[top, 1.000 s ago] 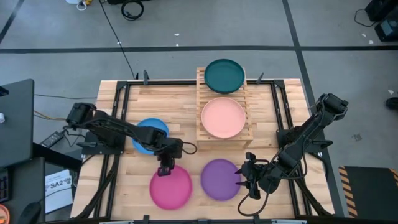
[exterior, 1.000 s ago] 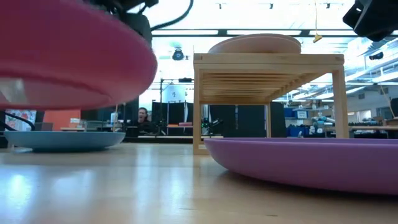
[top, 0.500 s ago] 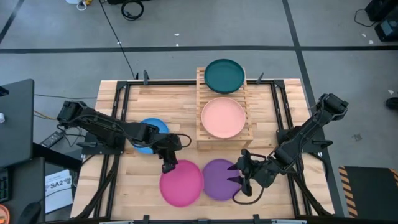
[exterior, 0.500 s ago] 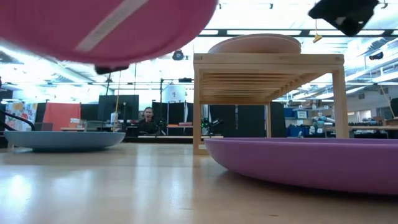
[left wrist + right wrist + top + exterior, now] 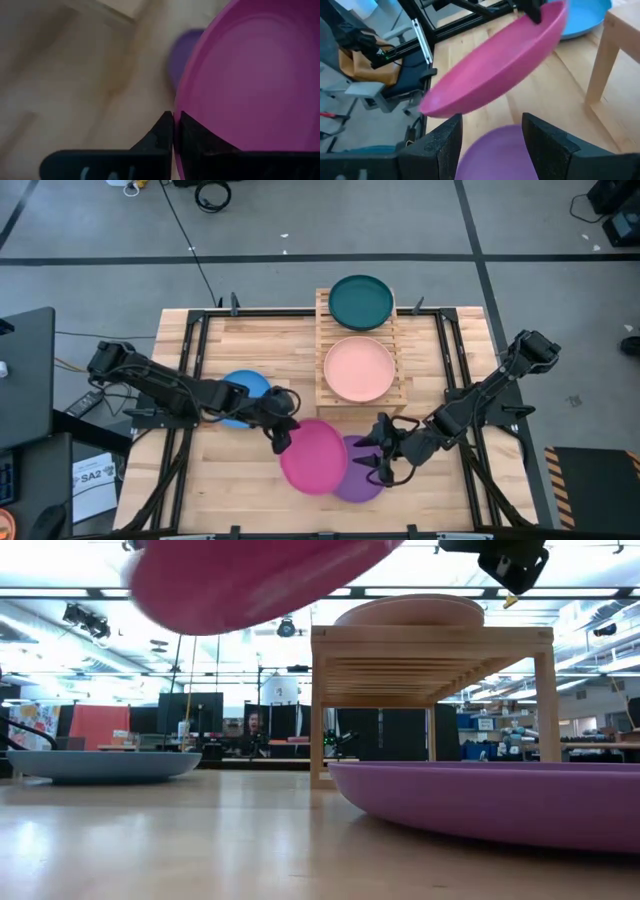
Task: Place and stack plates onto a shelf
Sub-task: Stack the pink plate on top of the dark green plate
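Note:
My left gripper [image 5: 281, 436] is shut on the magenta plate [image 5: 315, 456], which hangs in the air partly over the purple plate [image 5: 362, 480]. The purple plate lies flat on the table near its near edge. My right gripper [image 5: 380, 452] is open, just right of the magenta plate and above the purple one [image 5: 500, 152]. The blue plate [image 5: 245, 392] lies on the table left of the shelf [image 5: 325, 395]. The salmon plate [image 5: 358, 370] sits on the shelf's top, at the near end. The teal plate [image 5: 362, 302] sits on its far end. My left gripper pinches the magenta plate's rim [image 5: 178, 106] between its two fingers, at the plate's left edge. The fingers come slanting down from the table's left. The plate is lifted clear and tilted, reaching out to the right past the fingers [image 5: 535, 11] over the purple plate.
The shelf stands on legs [image 5: 600, 65] at the middle of the table's far half, with open space beneath it [image 5: 430, 730]. Black frame rails [image 5: 190, 370] run along the table's left and right sides. Bare tabletop [image 5: 220, 480] lies at the near left.
My left gripper has lifted the magenta plate off the table and carried it right and a little toward the far edge, so it now overlaps the purple plate and tilts. My right gripper has moved left and toward the far edge, closer to the magenta plate.

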Robot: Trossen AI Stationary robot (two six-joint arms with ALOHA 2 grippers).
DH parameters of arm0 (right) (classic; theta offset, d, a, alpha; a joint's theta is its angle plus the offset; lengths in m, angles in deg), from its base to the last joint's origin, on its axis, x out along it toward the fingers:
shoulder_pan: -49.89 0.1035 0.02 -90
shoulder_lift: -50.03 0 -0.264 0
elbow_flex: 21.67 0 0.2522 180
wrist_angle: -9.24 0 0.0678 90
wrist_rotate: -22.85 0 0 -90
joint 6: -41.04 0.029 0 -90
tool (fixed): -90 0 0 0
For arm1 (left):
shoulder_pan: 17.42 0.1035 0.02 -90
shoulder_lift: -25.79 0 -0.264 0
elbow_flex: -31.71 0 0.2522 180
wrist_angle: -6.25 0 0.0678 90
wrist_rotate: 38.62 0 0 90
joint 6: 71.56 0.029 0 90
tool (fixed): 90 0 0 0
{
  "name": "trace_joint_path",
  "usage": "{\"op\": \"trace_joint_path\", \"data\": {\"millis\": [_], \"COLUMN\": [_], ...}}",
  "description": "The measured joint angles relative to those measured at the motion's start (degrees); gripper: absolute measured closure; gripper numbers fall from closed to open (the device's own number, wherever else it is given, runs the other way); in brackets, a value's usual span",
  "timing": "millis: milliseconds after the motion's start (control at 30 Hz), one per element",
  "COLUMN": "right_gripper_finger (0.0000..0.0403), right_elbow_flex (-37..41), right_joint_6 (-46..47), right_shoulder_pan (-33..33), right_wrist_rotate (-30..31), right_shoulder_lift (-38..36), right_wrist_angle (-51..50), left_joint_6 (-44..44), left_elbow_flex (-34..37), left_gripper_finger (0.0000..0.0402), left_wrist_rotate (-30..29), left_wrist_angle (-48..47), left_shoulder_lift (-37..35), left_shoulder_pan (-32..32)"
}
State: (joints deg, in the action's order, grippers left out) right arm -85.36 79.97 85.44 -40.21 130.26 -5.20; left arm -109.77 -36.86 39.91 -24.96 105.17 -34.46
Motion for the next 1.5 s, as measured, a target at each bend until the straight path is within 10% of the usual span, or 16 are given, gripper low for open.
{"op": "trace_joint_path", "data": {"millis": [533, 1500], "right_gripper_finger": [0.0192, 0.0198], "right_elbow_flex": [0.0, -2.4], "right_joint_6": [-2.9, 2.9], "right_shoulder_pan": [-1.3, -1.3], "right_wrist_rotate": [2.1, 11.7], "right_shoulder_lift": [0.0, -0.1], "right_wrist_angle": [5.8, 8.6], "left_joint_6": [-1.6, -7.9], "left_elbow_flex": [0.0, -0.1], "left_gripper_finger": [0.0383, 0.0383], "left_wrist_rotate": [-29.2, -32.9], "left_wrist_angle": [-0.4, 0.6], "left_shoulder_lift": [-1.6, -1.6], "left_shoulder_pan": [-8.8, -9.3]}}
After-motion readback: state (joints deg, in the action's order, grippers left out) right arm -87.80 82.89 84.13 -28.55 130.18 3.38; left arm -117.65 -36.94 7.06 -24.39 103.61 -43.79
